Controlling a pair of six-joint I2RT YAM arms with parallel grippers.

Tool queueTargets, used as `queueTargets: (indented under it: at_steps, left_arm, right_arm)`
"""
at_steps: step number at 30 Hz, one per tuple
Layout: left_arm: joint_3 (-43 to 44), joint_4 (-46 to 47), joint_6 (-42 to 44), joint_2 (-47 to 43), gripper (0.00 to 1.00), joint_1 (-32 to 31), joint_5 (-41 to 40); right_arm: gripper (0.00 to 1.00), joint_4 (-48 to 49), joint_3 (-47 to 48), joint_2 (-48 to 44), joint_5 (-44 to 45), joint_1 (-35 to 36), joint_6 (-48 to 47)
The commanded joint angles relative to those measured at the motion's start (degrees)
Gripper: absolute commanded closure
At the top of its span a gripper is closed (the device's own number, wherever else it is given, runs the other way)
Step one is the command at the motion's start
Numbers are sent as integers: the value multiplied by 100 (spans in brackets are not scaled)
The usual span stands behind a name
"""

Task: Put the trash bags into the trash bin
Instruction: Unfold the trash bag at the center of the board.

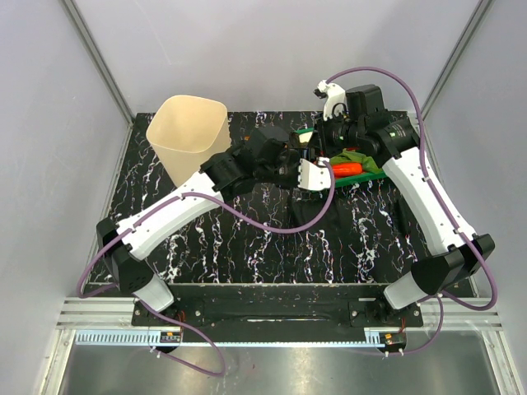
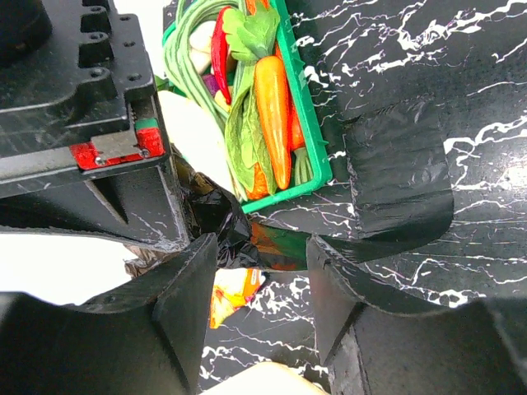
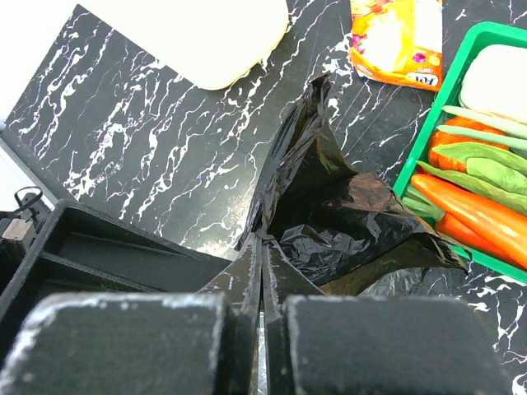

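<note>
In the right wrist view a crinkly black trash bag (image 3: 338, 214) hangs above the table, and my right gripper (image 3: 263, 240) is shut on its top edge. In the left wrist view my left gripper (image 2: 263, 247) stands open, with a fold of the same trash bag (image 2: 222, 222) hanging at its fingertips, close to the left finger (image 2: 185, 296). A second, flat folded trash bag (image 2: 399, 177) lies on the table to the right. From above, both grippers meet over the table's middle: left gripper (image 1: 292, 160), right gripper (image 1: 321, 141). The cream trash bin (image 1: 189, 136) stands at the back left.
A green tray (image 1: 366, 174) of vegetables sits just right of the grippers, also in the left wrist view as the green tray (image 2: 317, 156). An orange snack wrapper (image 3: 395, 37) lies on the marbled table between the tray and the bin. The bin's rim (image 2: 263, 380) shows below the left fingers.
</note>
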Motion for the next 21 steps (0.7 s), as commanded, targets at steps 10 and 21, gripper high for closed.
queueTargets:
  at_steps: [10, 21]
  left_arm:
    - [472, 121, 248, 168, 50, -88, -107]
    - [489, 139, 380, 353, 58, -88, -160]
  right_arm:
    - [100, 74, 110, -27, -322, -133, 120]
    - [100, 56, 75, -71, -419, -221, 173]
